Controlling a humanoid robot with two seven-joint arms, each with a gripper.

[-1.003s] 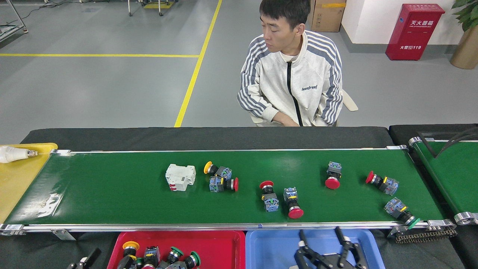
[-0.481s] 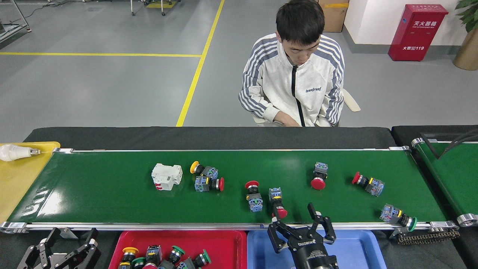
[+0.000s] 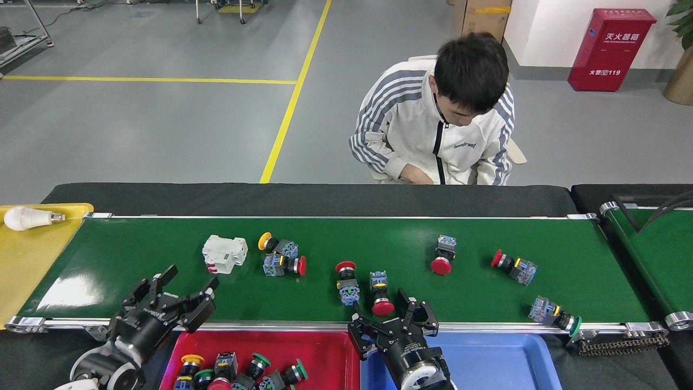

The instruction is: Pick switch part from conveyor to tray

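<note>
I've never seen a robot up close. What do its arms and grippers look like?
Both grippers, left and right, are black, with angular linkage fingers and small white lettering on the body. Each sits on a round silver-and-black wrist joint.

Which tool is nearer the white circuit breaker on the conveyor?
Left. The left tool sits just below and left of the white circuit breaker; the right tool is far off to its right, by a red-capped switch.

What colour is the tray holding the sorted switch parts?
Red tray, clearest in the head view.
</note>
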